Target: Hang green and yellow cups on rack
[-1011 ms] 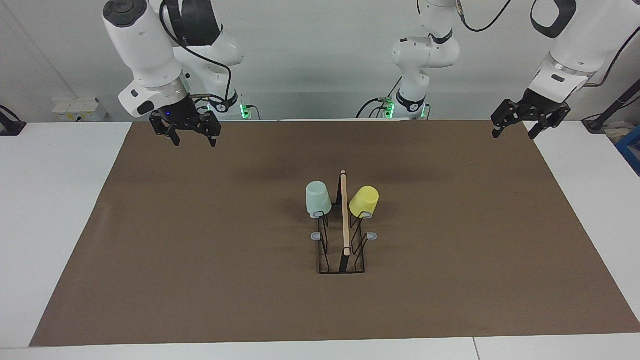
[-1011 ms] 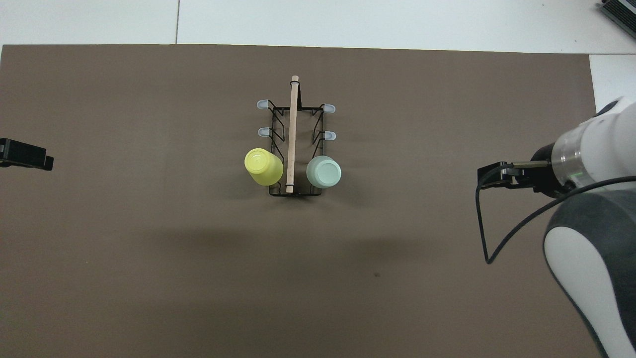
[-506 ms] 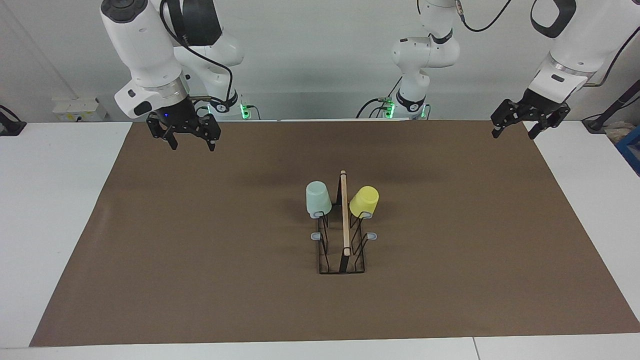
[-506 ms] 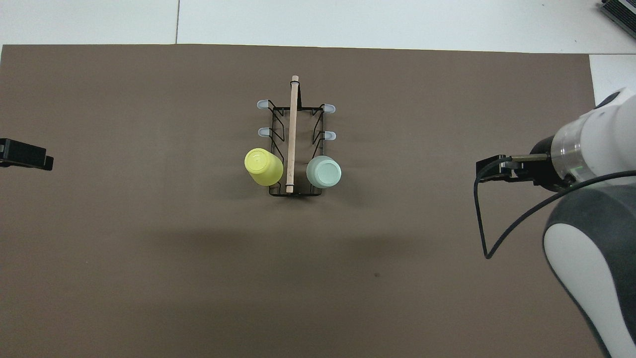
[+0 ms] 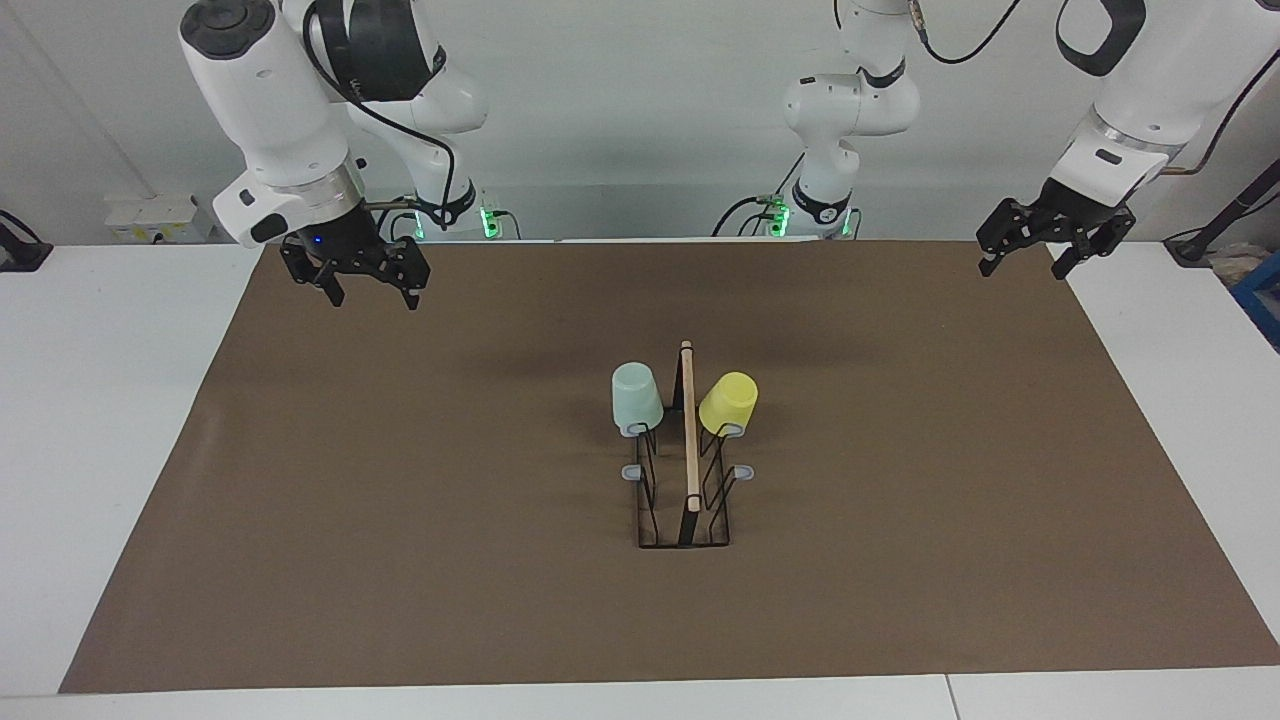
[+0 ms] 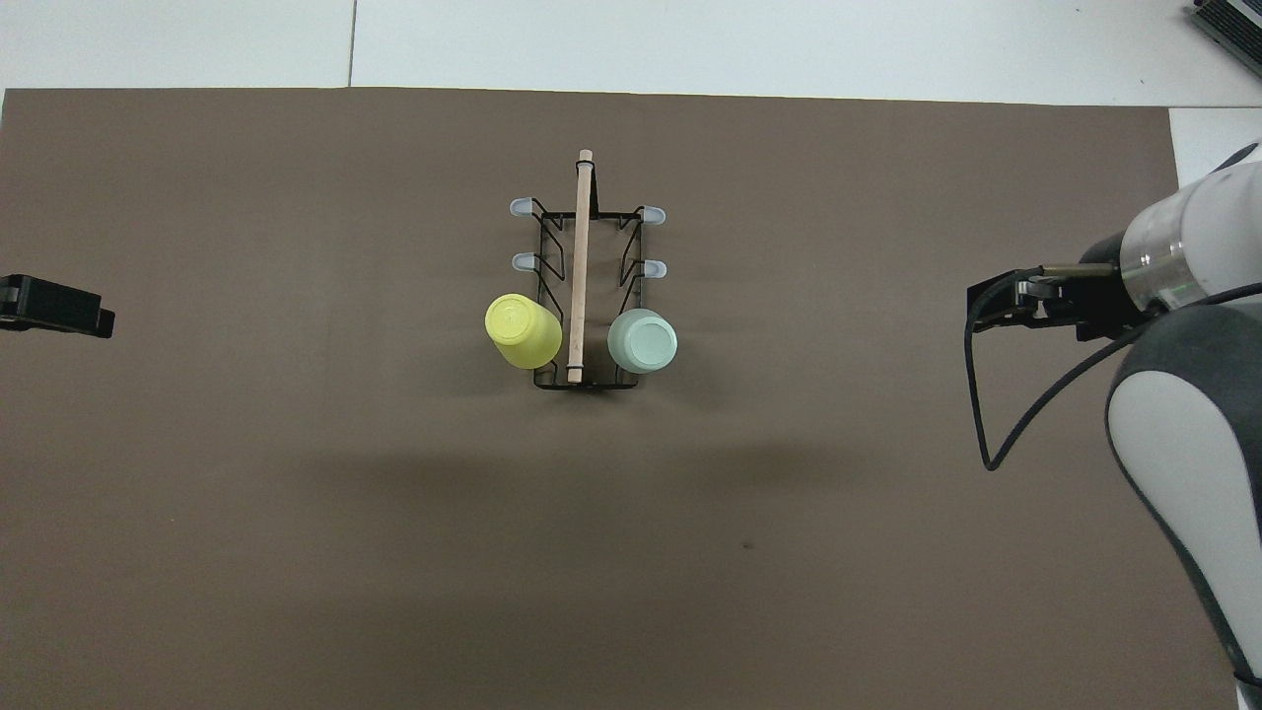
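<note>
Now mint green cup and yellow cup upturned on black wire rack; both tools open, empty.

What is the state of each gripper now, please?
Left gripper: open, holding nothing, over the brown mat's edge.
Right gripper: open, holding nothing, over the mat's side.

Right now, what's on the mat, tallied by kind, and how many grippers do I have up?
Cups: 2, green cup and yellow cup, both hung on prongs
Racks: 1, rack
Grippers: 2, left gripper, right gripper, both open, empty
Total: 5
</note>
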Motion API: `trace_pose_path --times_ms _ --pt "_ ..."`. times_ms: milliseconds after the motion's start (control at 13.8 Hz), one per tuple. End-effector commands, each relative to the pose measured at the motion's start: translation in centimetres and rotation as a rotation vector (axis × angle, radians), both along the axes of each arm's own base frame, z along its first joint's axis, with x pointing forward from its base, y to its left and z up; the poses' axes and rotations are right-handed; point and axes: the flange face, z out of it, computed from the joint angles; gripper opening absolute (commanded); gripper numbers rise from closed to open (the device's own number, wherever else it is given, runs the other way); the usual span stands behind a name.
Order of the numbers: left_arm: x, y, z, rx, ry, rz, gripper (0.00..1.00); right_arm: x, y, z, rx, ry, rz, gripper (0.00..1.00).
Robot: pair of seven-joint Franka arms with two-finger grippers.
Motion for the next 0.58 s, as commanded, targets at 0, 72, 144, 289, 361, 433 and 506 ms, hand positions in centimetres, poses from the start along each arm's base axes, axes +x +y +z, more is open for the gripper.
trace_pose_path --times_ms 0,72,144,289,361,433,506 --pt "-0.5 -0.17 0.48 -0.005 -0.003 0.002 1.0 0.31 -0.17 -0.01 -0.011 0.009 0.017 1.0" --pt "-0.45 -0.17 0.47 -0.005 -0.003 0.002 1.0 0.33 -0.15 -0.06 -0.009 0.008 0.017 1.0" --pt "-0.47 -0.17 0.46 -0.005 -0.002 0.002 1.0 0.15 0.01 -0.03 -0.01 0.009 0.017 1.0" --pt "-0.52 -0.17 0.47 -0.005 -0.002 0.002 1.0 -0.01 -0.08 -0.27 -0.011 0.014 0.018 1.0" --pt "-0.53 -0.17 0.53 -0.005 -0.002 0.002 1.0 -0.02 -0.08 -0.34 -0.011 0.016 0.02 1.0" --pt "-0.48 -0.17 0.45 -0.005 0.0 0.002 1.0 -0.01 -0.29 -0.41 -0.006 0.018 0.013 1.0" --pt "-0.52 -0.17 0.47 -0.005 -0.002 0.002 1.0 0.09 -0.37 -0.28 -0.006 0.009 0.012 1.0"
